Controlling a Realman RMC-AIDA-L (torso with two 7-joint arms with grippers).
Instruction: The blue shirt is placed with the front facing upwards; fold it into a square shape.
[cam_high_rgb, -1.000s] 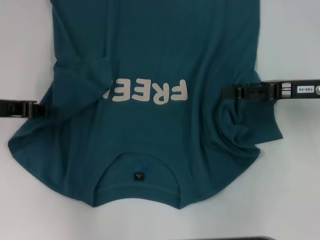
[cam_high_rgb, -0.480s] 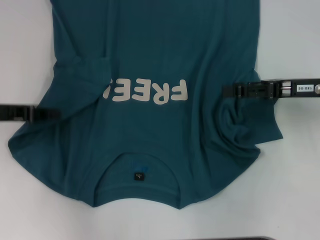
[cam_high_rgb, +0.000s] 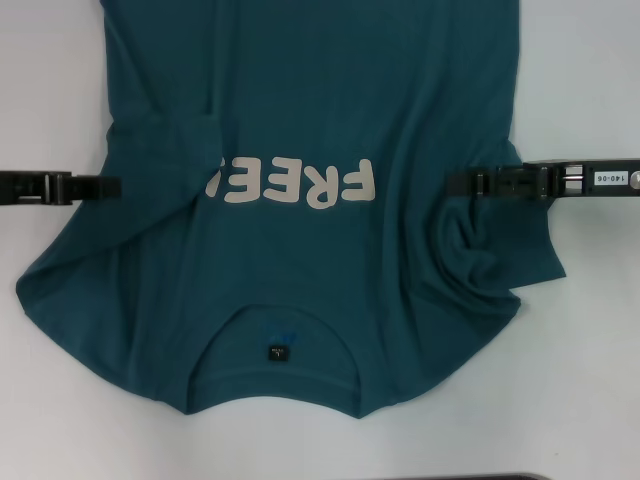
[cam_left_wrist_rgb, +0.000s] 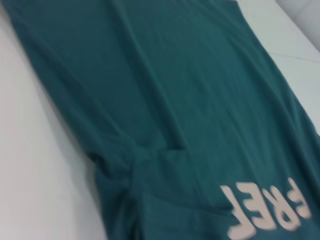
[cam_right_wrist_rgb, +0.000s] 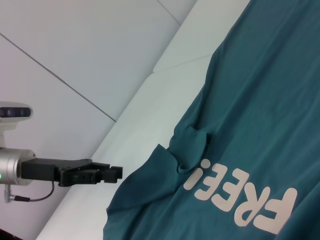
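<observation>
Shirt (cam_high_rgb: 310, 200) lies front-up on the white surface (cam_high_rgb: 590, 380), spread between my claws. My left claw (cam_high_rgb: 108, 186) reaches its sleeve edge; my right claw (cam_high_rgb: 455, 183) sits over the opposite bunched sleeve. The right one is open and grips nothing; whether the left grips, I cannot tell.

Shirt (cam_high_rgb: 320, 120) flat on table (cam_high_rgb: 590, 380), left pincer (cam_high_rgb: 110, 186) at its left edge, right pincer (cam_high_rgb: 455, 183) over right side

White table (cam_high_rgb: 590, 380), blue shirt (cam_high_rgb: 300, 110) spread flat
</observation>
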